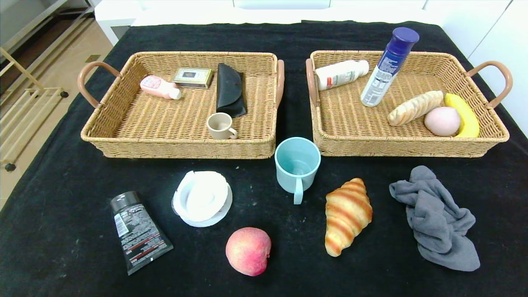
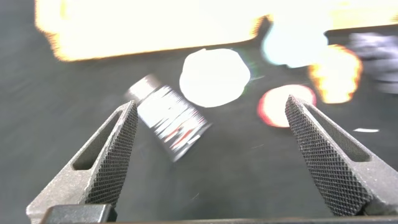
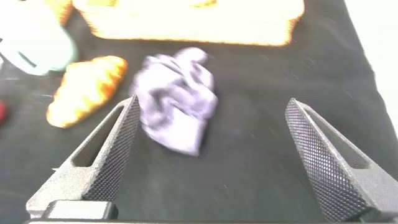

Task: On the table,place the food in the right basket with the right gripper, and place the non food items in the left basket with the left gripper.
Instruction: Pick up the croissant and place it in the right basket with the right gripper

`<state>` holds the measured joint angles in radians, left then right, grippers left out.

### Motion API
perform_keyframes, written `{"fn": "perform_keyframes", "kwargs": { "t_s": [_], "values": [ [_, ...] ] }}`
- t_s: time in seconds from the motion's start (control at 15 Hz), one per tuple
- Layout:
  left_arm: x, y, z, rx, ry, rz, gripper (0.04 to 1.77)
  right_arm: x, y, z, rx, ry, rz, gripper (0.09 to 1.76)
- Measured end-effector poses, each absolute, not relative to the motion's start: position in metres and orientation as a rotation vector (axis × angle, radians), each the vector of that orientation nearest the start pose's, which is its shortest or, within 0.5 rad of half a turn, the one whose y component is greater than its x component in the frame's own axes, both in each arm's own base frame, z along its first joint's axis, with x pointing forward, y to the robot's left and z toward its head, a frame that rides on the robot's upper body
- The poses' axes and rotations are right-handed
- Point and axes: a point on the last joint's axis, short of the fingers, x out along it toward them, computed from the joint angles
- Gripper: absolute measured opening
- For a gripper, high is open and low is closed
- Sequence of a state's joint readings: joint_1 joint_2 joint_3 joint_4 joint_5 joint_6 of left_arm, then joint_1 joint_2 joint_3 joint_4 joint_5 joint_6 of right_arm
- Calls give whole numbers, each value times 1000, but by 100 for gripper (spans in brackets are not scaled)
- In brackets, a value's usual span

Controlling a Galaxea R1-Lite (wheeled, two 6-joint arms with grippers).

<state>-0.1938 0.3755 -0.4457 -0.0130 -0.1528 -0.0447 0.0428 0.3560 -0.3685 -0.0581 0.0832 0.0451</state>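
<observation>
On the black table (image 1: 288, 268) a striped croissant (image 1: 347, 214) lies in front of the right basket (image 1: 412, 147), and a red-pink peach (image 1: 248, 251) sits near the front edge. The left basket (image 1: 177, 149) stands at the back left. Neither gripper shows in the head view. My left gripper (image 2: 211, 101) hovers open and empty over the table, with a black tube (image 2: 169, 118) and the peach (image 2: 277, 107) beyond it. My right gripper (image 3: 212, 99) is open and empty too, near a grey cloth (image 3: 177, 109) and the croissant (image 3: 87, 87).
Loose on the table are a black tube (image 1: 138, 231), a white lid (image 1: 202, 198), a light blue cup (image 1: 297, 165) and a grey cloth (image 1: 437, 218). The right basket holds two bottles, a bread roll, a pink ball and a banana. The left basket holds several small items.
</observation>
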Motion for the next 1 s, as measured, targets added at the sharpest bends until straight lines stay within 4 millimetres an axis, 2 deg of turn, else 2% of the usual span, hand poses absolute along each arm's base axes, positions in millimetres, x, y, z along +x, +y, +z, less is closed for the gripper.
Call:
{"fn": "perform_keyframes", "kwargs": {
  "t_s": [0.13, 0.27, 0.47, 0.73, 1.0],
  "values": [
    [12, -7, 228, -46, -23, -467, 172, 13, 4, 206, 26, -37, 210, 171],
    [32, -18, 239, -40, 40, -571, 172, 33, 7, 217, 20, 14, 264, 171],
    [62, -38, 244, -32, 112, -723, 172, 63, 16, 233, 22, 43, 372, 171],
    [101, -65, 249, -26, 150, -804, 172, 97, 38, 241, 40, 59, 457, 171],
    [129, -87, 254, -12, 188, -841, 172, 117, 53, 242, 31, 101, 496, 171]
  ]
}}
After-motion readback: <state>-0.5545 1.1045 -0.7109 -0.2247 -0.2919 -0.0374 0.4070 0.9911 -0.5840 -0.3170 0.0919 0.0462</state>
